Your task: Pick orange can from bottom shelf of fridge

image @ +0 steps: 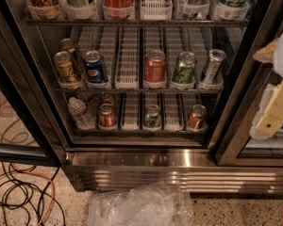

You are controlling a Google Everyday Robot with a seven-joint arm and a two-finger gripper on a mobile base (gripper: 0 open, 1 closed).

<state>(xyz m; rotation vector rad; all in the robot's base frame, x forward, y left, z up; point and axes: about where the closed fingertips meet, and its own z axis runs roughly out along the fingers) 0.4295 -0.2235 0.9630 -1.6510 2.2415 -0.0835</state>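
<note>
The orange can [196, 117] stands upright at the front of the right lane on the bottom shelf [132, 132] of the fridge [146, 159]. The fridge door is open. On the same shelf, a green can [152, 117] stands to the orange can's left. Further left are a redder can [106, 116] and a clear water bottle [79, 113]. My gripper [275, 94] is cream-coloured and sits at the right edge of the view. It is outside the fridge, in front of the right door frame, higher than the orange can and well to its right.
The middle rack holds a golden-brown can [66, 68], a blue can [95, 68], a red can [155, 67], a green can [184, 68] and a silver can [213, 65]. A crumpled clear plastic bag [139, 206] lies on the floor in front. Cables [23, 194] lie at the lower left.
</note>
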